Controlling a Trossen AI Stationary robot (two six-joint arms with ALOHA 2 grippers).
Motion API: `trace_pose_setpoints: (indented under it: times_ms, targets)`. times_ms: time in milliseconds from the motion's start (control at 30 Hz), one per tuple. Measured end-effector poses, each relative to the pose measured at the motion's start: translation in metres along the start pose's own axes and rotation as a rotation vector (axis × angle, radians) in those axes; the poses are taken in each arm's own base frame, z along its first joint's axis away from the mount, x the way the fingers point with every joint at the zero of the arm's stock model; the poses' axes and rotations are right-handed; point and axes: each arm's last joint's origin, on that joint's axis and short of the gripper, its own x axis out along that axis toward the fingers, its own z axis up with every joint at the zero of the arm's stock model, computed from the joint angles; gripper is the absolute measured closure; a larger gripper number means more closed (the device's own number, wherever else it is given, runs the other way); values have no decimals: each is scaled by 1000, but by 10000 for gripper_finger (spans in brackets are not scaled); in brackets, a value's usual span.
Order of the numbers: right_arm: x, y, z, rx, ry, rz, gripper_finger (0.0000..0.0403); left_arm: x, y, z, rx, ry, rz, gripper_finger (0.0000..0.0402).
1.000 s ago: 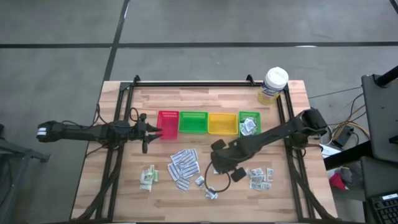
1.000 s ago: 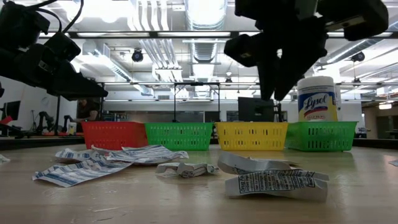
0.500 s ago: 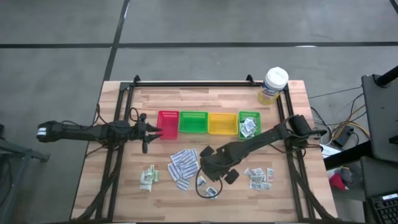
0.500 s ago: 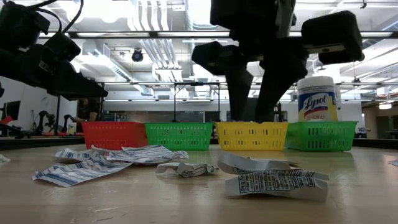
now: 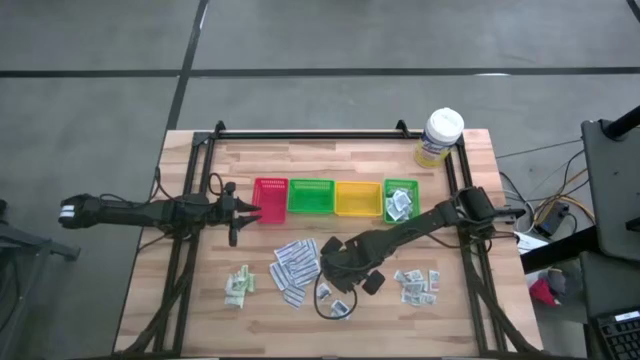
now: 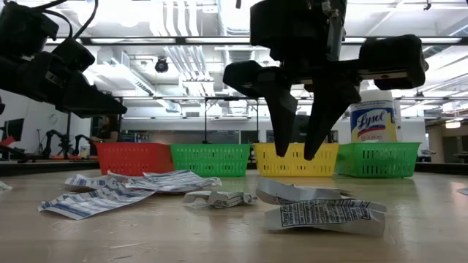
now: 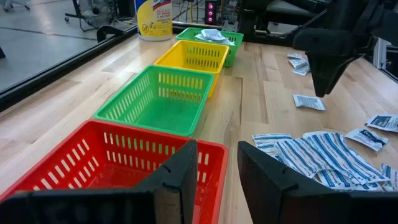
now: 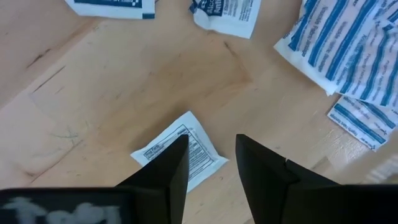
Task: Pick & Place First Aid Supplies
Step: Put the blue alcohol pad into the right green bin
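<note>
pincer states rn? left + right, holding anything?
Left pincer: open, empty, beside the red tray.
Right pincer: open, empty, above a small white packet.

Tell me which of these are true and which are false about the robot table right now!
1. The right tool hangs open above a small white packet on the table. True.
2. The red tray is full of packets. False: no packets show in it in the high or left wrist view.
3. The left tool is beside the red tray, holding nothing. True.
4. The tub with the white lid stands inside the yellow tray. False: it stands on the table by the far right corner, outside every tray.
5. The rightmost green tray has packets in it. True.
6. The striped strips are stacked in the middle green tray. False: they lie on the table.
</note>
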Motion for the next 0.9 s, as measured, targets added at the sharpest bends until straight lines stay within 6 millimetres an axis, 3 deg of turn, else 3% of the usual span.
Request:
trace_pose_setpoints:
  times_ms: [367,900]
  targets:
    - [29,-3,-5,-22,63,32,261,0,0,0,-3,0,0,289]
    - [30,-12,-12,15,72,37,314,0,0,0,-2,0,0,289]
